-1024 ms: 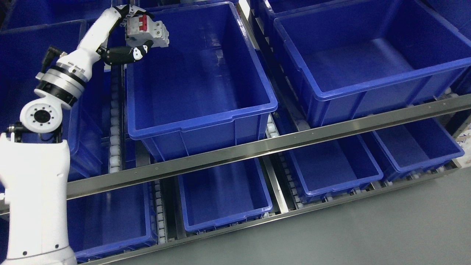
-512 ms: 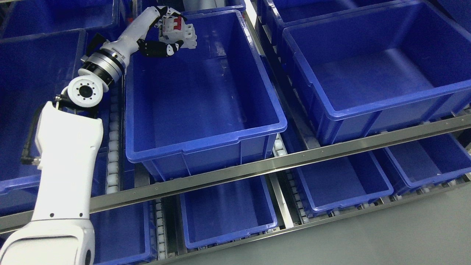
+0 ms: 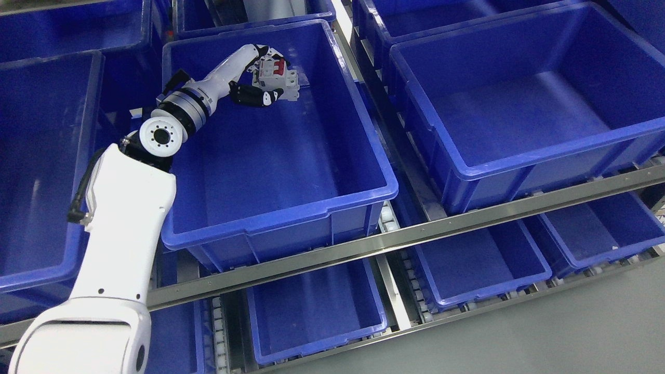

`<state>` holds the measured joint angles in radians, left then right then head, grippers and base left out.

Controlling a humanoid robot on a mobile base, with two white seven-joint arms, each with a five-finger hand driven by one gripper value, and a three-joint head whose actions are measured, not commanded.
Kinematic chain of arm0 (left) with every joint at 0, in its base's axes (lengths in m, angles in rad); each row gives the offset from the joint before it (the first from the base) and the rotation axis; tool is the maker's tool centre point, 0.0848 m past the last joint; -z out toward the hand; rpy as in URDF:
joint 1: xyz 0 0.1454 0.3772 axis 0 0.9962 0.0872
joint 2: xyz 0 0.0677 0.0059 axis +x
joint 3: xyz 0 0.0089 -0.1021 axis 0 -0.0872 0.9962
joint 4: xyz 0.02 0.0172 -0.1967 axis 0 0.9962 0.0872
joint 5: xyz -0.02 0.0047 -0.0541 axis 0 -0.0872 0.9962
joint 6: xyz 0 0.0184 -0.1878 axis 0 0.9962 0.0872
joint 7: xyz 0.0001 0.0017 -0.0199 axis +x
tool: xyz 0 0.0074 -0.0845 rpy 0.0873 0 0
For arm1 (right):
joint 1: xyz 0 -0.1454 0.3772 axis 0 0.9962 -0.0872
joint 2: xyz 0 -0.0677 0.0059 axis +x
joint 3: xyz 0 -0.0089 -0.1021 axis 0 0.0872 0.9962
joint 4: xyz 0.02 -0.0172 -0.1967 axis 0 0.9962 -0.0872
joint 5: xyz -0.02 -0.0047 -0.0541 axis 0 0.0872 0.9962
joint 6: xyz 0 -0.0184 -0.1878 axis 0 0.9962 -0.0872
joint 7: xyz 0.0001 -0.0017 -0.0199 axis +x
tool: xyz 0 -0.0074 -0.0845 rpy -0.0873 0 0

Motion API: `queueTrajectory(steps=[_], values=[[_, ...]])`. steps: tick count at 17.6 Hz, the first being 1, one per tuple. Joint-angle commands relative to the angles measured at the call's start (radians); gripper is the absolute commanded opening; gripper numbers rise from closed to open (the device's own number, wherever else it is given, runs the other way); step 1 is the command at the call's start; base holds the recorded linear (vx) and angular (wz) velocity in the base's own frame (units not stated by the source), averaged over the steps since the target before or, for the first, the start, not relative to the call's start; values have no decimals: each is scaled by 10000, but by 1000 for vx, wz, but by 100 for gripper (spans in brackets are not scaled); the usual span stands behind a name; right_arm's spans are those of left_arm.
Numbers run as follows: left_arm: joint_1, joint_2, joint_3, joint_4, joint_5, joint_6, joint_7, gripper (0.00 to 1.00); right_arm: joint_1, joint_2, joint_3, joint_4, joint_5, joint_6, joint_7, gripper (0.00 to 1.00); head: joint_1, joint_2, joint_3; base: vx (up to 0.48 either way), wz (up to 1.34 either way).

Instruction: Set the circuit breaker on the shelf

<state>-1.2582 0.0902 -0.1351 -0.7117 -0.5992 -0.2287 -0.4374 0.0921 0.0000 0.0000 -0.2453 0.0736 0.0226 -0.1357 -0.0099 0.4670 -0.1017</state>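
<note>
A white circuit breaker [image 3: 280,80] with red switches is held in my left hand [image 3: 265,78], whose black fingers are curled around it. The hand reaches over the left rim into the large blue bin [image 3: 275,208] on the upper shelf level, at the bin's far end. The breaker hangs low inside the bin near its back wall; whether it touches the floor I cannot tell. My white left arm [image 3: 124,208] rises from the lower left corner. The right arm does not show.
More blue bins stand around: one at the left [image 3: 31,270], a large one at the right [image 3: 519,161], others behind. A steel shelf rail [image 3: 415,234] runs across below the bins, with smaller blue bins [image 3: 311,306] on the lower level. Grey floor lies at the lower right.
My left hand has carried the breaker to the right and down, from above the bin's left rim to deep inside its far end. The camera has also shifted.
</note>
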Motion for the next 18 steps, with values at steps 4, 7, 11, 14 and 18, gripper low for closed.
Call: queueTrajectory(steps=[4,7,11,14,18], values=[[-43,-181,-306,951,-98,355,324,58,0,-175,199,-1,0,556,-8,100,0,0,0,31,-24],[-43,-166,-260,951,-83,477,447,66,0,-175,199,-1,0,556,-8,100,0,0,0,19,-24],[-89,-273,1174,874,54,493,1132,81,0,-175,199,-1,0,556,-8,100,0,0,0,3,-1],[-410,-728,4041,385,1122,508,2454,91,0,-175,199,-1,0,556,-8,100,0,0,0,0,0],[91,-728,5018,-2168,4160,1805,2503,99,0,-175,199,-1,0,556,-8,100,0,0,0,0,0]])
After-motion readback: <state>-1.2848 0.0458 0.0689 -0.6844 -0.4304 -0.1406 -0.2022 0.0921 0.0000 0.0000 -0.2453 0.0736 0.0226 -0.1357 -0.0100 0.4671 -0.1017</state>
